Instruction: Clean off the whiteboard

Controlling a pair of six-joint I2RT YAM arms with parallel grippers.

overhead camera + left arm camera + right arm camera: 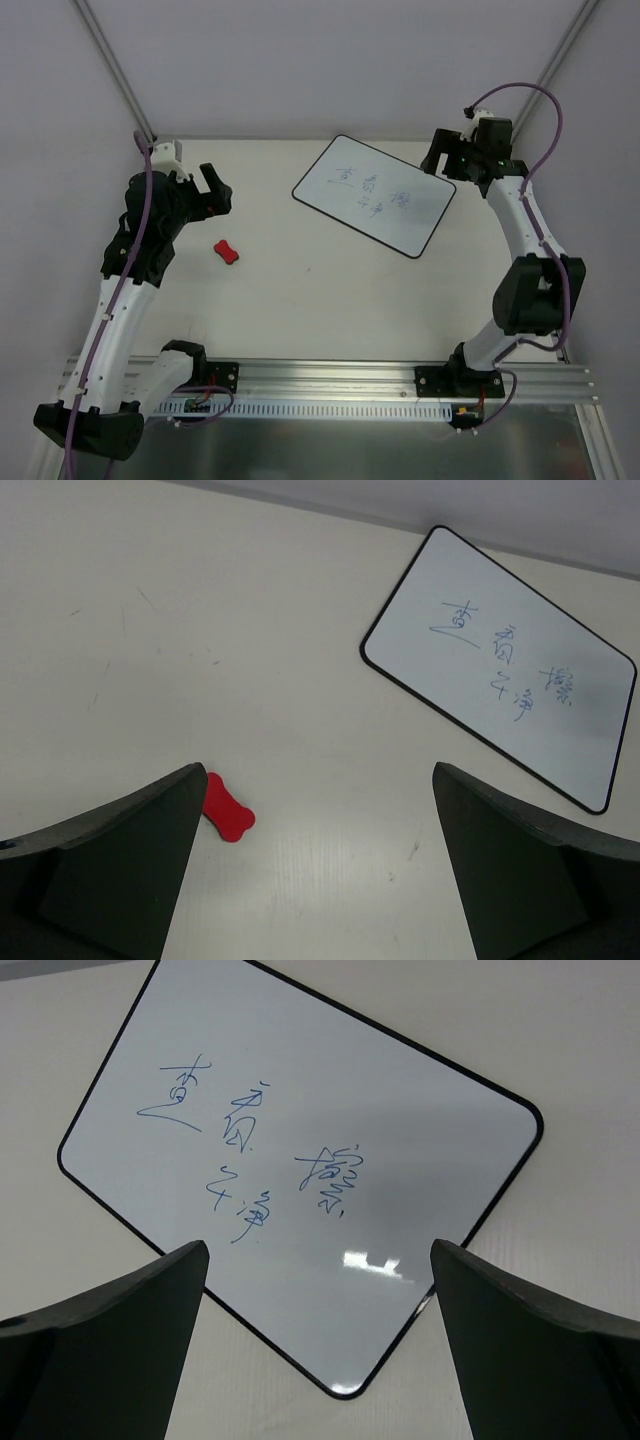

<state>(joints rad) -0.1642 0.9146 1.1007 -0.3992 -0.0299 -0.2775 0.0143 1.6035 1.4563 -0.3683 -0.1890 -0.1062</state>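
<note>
We list: whiteboard (375, 195), upper centre, blue writing; red eraser (227, 252), centre left; left gripper (318, 780) and right gripper (318, 1250), jaws apart.

Count: whiteboard (375, 195) x1. Red eraser (227, 252) x1. Arms x2, one gripper each: left gripper (220, 192), right gripper (442, 160); two fingers per gripper. Blue handwritten characters on board: 5. Table (320, 300) x1. Metal rail (330, 378) at near edge x1. Diagonal struts at back x2.
</note>
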